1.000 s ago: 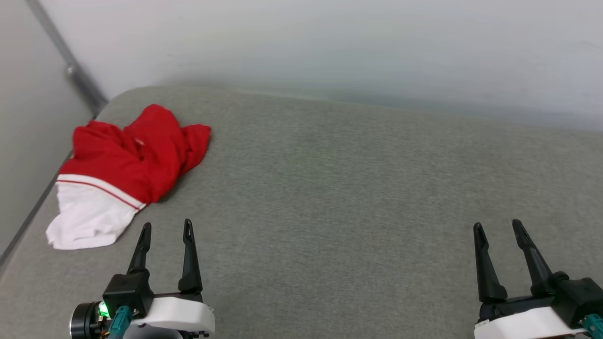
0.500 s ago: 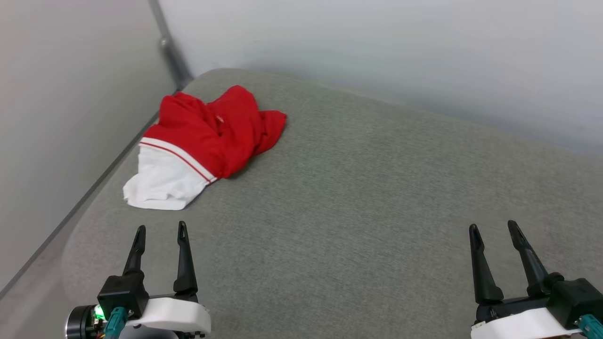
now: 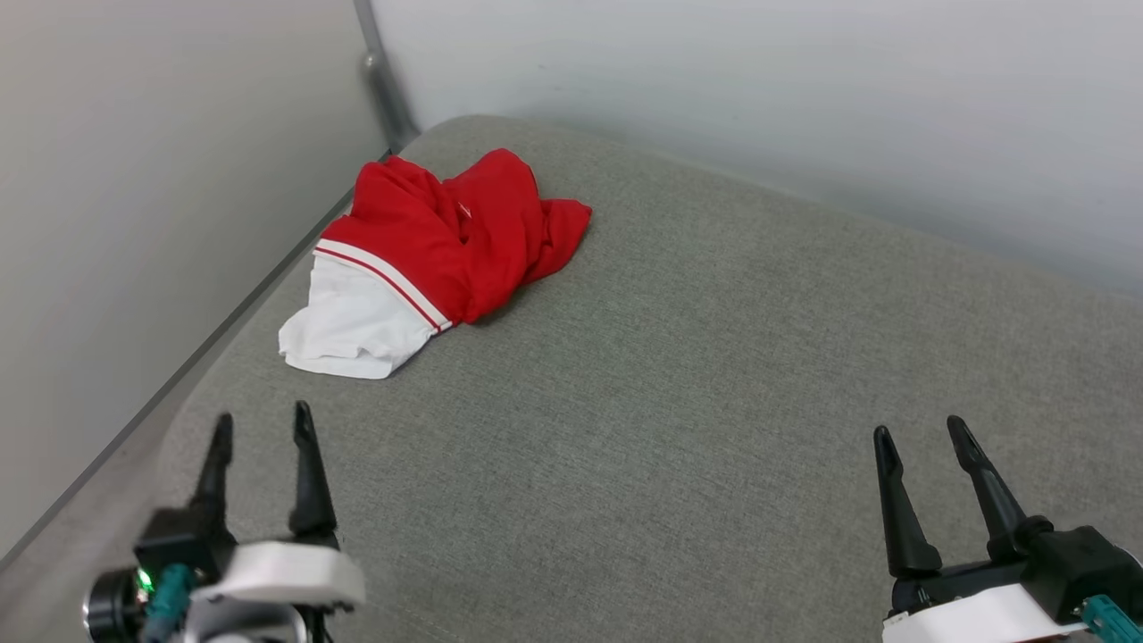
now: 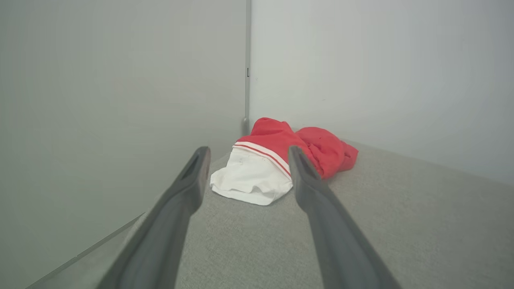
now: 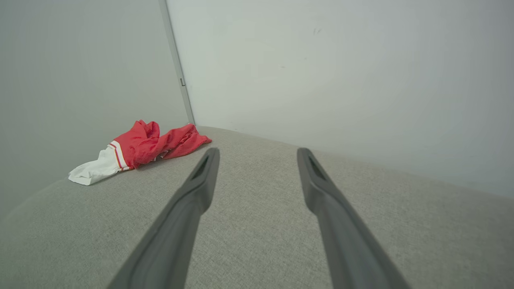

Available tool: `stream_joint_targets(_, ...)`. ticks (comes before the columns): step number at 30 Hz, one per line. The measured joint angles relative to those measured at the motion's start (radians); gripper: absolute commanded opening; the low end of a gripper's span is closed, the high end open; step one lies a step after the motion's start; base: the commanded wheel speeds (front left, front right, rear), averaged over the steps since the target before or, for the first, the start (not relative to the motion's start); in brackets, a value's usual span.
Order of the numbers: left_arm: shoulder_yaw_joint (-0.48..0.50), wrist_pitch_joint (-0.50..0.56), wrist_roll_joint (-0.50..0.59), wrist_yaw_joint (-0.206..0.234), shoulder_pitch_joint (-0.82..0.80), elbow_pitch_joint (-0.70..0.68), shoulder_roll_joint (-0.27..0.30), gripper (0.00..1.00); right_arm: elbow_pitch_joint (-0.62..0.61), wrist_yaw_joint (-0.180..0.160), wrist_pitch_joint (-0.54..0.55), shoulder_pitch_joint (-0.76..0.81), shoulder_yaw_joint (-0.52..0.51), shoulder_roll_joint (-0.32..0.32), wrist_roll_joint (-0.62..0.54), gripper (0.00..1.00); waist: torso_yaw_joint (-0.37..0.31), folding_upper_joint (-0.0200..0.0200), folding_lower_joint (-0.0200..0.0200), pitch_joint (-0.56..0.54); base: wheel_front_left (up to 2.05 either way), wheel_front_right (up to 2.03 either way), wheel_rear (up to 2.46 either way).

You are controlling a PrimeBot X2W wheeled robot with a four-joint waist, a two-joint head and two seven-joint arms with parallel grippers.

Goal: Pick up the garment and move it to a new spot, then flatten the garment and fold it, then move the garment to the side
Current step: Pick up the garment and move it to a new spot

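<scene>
Two grippers: both are held well above the near edge of a wide grey woven-fabric cushion (image 3: 714,357), well apart from each other, fingers pointing toward its far edge.
garment (image 3: 446,241): a crumpled red sports jersey with a white sleeve panel and red-and-white stripe trim, heaped at the far-left corner of the cushion, just beside the left edge.
garment layout: the white panel lies flat toward the near edge; the red cloth is bunched behind it, with one red flap reaching toward the cushion's middle.
left gripper (image 3: 262,413): near the near-left corner; its two long dark fingers are spread with nothing between them. In the left wrist view the white panel shows ahead in the gap, clear of both fingers.
right gripper (image 3: 919,428): near the near-right corner; fingers parted and empty over bare fabric, well apart from the garment.
surroundings: a plain pale left wall (image 3: 134,179) and pale back wall (image 3: 804,89) meet behind the garment at a thin grey metal corner strip (image 3: 379,76).
</scene>
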Motion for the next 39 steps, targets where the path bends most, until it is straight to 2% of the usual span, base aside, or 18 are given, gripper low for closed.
stream_joint_targets(5,0.089,0.0,0.0,-0.08,-0.147,0.01,0.018,1.0,-0.016,0.0,0.0,-0.019,-0.001,0.0,-0.039,1.0,-0.022,0.0,0.0,0.042,0.0,0.0,0.0)
stream_joint_targets(12,0.206,0.0,-0.016,-0.134,-0.436,0.079,0.073,1.0,-0.067,0.0,0.0,-0.084,-0.02,0.0,-0.119,1.0,-0.063,0.0,0.0001,0.156,0.0,0.0,0.0)
stream_joint_targets(18,0.227,0.0,-0.054,-0.175,-0.647,0.202,0.158,1.0,-0.107,0.0,0.0,-0.133,-0.035,0.0,-0.176,1.0,-0.099,0.0,0.0002,0.272,0.0,0.0,0.0)
stream_joint_targets(22,0.185,0.027,-0.109,-0.185,-0.767,0.345,0.237,1.0,-0.138,0.0,0.0,-0.154,-0.044,0.0,-0.206,1.0,-0.123,0.0,0.0002,0.341,0.0,0.0,0.0)
stream_joint_targets(26,0.064,0.187,-0.186,-0.188,-0.862,0.443,0.341,1.0,-0.166,0.0,0.0,-0.175,-0.049,-0.008,-0.217,1.0,-0.146,0.0,0.0003,0.399,0.0,0.0,0.0)
stream_joint_targets(31,-0.091,0.41,-0.351,-0.189,-0.923,0.503,0.445,1.0,-0.198,0.0,0.0,-0.193,-0.05,-0.026,-0.223,1.0,-0.168,0.0,0.0003,0.462,0.0,0.0,0.0)
stream_joint_targets(35,-0.199,0.62,-0.503,-0.189,-0.938,0.529,0.505,1.0,-0.22,0.0,0.0,-0.204,-0.047,-0.038,-0.229,1.0,-0.181,0.0,0.0002,0.505,0.0,0.0,0.0)
stream_joint_targets(39,-0.263,0.8,-0.648,-0.189,-0.946,0.545,0.556,1.0,-0.239,0.0,0.0,-0.221,-0.044,-0.049,-0.235,1.0,-0.193,0.0,0.0002,0.547,0.0,0.0,0.0)
